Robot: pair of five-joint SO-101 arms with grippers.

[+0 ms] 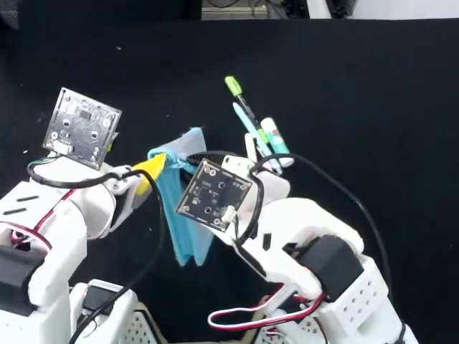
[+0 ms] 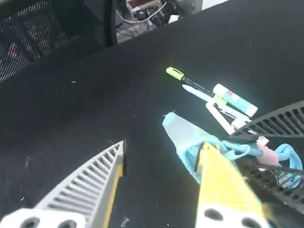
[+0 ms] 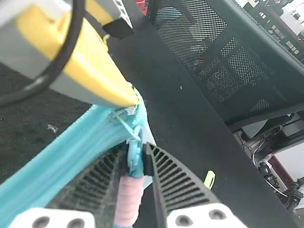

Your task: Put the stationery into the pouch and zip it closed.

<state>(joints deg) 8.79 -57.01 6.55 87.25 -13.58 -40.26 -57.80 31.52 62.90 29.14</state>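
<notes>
The light blue pouch (image 1: 183,222) lies between my two arms, its end lifted off the black table. My right gripper (image 3: 140,148) is shut on the pouch's zipper pull (image 3: 134,156), which carries a pink bead (image 3: 127,194). My left gripper (image 2: 165,144) is open wide, and its yellow finger (image 2: 222,183) rests on the pouch (image 2: 183,135) next to the zipper. Beyond the pouch lie a green-capped highlighter (image 1: 239,94), a light blue pen (image 1: 251,127), a glue stick (image 1: 276,143) and a white item (image 1: 251,148).
Black cloth covers the table (image 1: 373,93), with free room to the right and at the far side. A black mesh panel (image 3: 223,61) and cables stand past the table's far edge.
</notes>
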